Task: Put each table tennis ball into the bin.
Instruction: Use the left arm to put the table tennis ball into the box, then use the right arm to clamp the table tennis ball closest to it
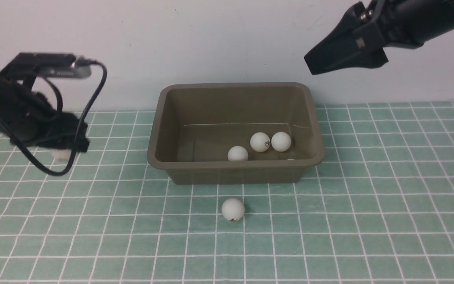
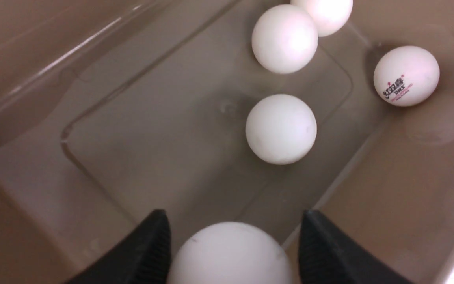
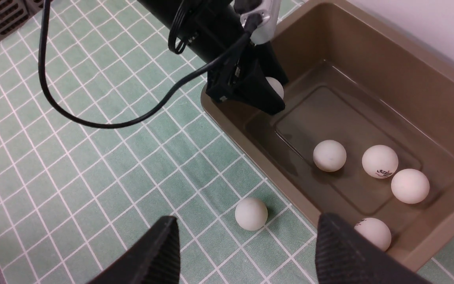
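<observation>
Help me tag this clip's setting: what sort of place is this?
Probably a robot test bench, not a home: a green checked mat against a bare white wall, holding an olive bin and table tennis balls.

There are six white balls [image 3: 329, 156]: four in the bin [image 3: 369, 71], one at the left claw [image 2: 233, 213], one on the mat. One bin, two claws.

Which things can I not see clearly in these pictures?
Front view: left end effector blurred; one ball almost hidden behind the bin's near wall.
Left wrist view: the ball between the fingers is cut off by the edge; grip unclear.
Right wrist view: that ball mostly behind the end effector.
</observation>
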Tool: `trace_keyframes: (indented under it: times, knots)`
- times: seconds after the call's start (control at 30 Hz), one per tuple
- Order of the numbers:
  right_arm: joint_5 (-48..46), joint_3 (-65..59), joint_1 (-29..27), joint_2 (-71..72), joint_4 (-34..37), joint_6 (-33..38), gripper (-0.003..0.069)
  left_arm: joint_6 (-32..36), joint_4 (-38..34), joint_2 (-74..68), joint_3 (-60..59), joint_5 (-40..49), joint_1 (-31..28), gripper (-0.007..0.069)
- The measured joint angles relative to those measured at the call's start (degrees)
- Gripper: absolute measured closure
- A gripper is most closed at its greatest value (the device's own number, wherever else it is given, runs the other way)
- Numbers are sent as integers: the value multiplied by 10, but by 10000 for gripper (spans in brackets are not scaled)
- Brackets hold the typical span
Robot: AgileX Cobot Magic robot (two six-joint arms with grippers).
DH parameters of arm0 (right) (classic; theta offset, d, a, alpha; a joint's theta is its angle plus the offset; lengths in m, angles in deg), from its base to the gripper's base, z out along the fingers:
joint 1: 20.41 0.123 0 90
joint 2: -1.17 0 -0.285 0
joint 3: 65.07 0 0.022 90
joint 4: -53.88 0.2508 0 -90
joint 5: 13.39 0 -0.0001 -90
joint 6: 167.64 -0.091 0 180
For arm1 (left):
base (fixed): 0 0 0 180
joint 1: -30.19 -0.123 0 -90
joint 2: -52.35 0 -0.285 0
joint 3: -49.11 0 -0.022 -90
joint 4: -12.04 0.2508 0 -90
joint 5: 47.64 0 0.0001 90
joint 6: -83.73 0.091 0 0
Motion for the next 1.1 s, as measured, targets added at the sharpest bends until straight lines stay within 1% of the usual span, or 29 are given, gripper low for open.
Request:
trace_keyframes:
  times: [0.07,0.13,0.27,0.33,0.4,0.43,0.47,0.53,0.63,0.73,0.77,0.83,0.97,1.1]
  knots:
    - [0,0,0,0,0,0,237,-5,7,0,8,4,0,217]
    - [0,0,0,0,0,0,237,-10,21,4,21,9,0,176]
    - [0,0,0,0,0,0,237,-36,58,20,46,24,0,139]
    - [0,0,0,0,0,0,237,-67,90,33,65,39,0,132]
    - [0,0,0,0,0,0,237,-118,126,52,85,62,0,134]
    - [0,0,0,0,0,0,237,-143,151,64,93,77,0,137]
    - [0,0,0,0,0,0,237,-150,167,72,98,85,0,140]
    - [0,0,0,0,0,0,237,-210,205,91,108,126,0,158]
    - [0,0,0,0,0,0,237,-262,265,116,112,177,0,185]
    - [0,0,0,0,1,0,237,-308,313,125,113,199,0,211]
    - [0,0,0,0,1,0,237,-315,323,126,112,201,0,220]
    - [0,0,0,0,1,0,237,-352,342,126,107,204,0,242]
    - [0,0,0,0,1,0,237,-423,354,125,94,205,0,286]
    - [0,0,0,0,2,0,237,-446,354,125,85,205,0,321]
